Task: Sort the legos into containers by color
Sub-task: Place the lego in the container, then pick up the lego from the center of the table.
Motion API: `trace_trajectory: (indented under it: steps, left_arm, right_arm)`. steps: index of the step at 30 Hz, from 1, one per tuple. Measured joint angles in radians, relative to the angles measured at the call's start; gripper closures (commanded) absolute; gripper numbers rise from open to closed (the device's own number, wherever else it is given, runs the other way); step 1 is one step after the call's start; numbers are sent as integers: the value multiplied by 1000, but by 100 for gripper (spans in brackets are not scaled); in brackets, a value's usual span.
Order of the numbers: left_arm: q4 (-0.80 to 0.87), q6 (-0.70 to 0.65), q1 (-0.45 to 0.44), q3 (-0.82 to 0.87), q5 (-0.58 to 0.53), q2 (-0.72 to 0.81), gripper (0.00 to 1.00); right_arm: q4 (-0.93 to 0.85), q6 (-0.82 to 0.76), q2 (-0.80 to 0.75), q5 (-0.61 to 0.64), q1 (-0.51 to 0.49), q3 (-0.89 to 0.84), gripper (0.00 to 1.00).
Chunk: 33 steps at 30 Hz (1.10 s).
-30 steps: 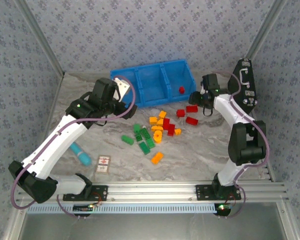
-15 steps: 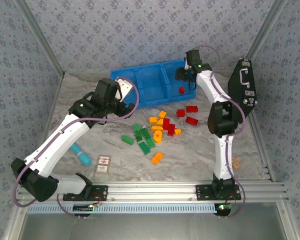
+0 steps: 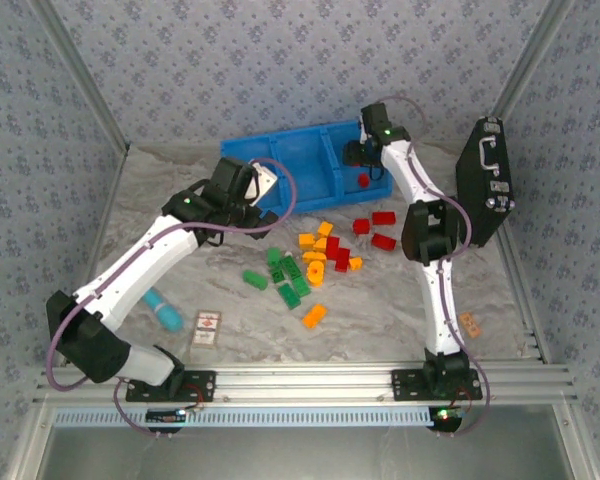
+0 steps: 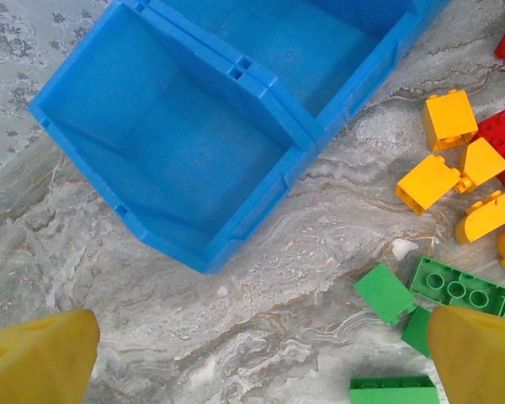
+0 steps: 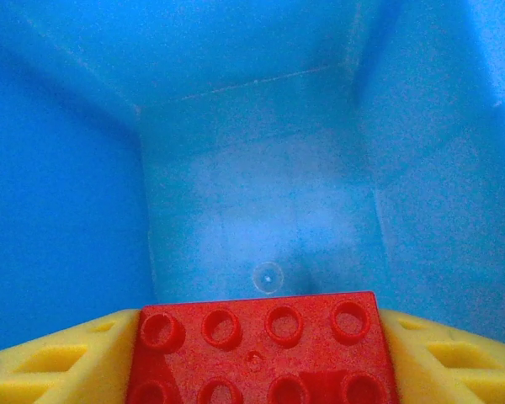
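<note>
Since a second ago my right arm [image 3: 420, 195] has swung from the red pieces just in front of the blue bin [image 3: 302, 165] up over the bin's right compartment. My left arm [image 3: 150, 255] has crept closer to the bin's left front corner.

My right jaws stand part-way, pinching a red brick [image 5: 261, 353] by its ends above that compartment's floor. 1 other red lego [image 3: 363, 180] already lies in the same compartment. My left jaws gape wide and hold nothing, hanging over the bench [image 4: 261, 286] just in front of the bin's left compartment.

I judge the job barely begun: 1 piece is binned and 1 is about to drop. The remaining reds [image 3: 383, 241], the greens [image 3: 285, 275] and the orange-yellows [image 3: 315, 315] lie loose on the bench in front of the bin. 2 of the bin's 3 compartments have taken no brick that I can see.
</note>
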<state>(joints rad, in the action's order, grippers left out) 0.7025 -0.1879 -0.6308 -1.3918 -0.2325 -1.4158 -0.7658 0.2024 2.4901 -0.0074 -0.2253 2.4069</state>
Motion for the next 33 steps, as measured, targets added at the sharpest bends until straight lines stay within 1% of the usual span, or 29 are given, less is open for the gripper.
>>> trace_trajectory:
  steps: [3, 8, 10, 17, 22, 27, 33]
  left_arm:
    - [-7, 1, 0, 0, 0, 2, 0]
    - [-33, 10, 0, 29, 11, 48, 0]
    - [-39, 17, 0, 48, 18, 83, 0]
    - [-50, 63, -7, 100, 50, 236, 0]
    - [-52, 96, -7, 130, 73, 338, 0]
    - [-51, 127, -7, 144, 92, 371, 0]
    - [-42, 148, -7, 151, 103, 375, 0]
  right_arm:
    - [2, -16, -35, 0, -10, -55, 21]
    - [12, -20, -154, 0, -17, -184, 19]
    - [24, -20, -222, 0, -21, -257, 21]
    - [105, 2, -503, 0, -46, -612, 33]
    - [154, 35, -642, 0, -80, -855, 34]
    - [191, 66, -675, 2, -103, -1002, 31]
    - [213, 87, -675, 20, -104, -1053, 27]
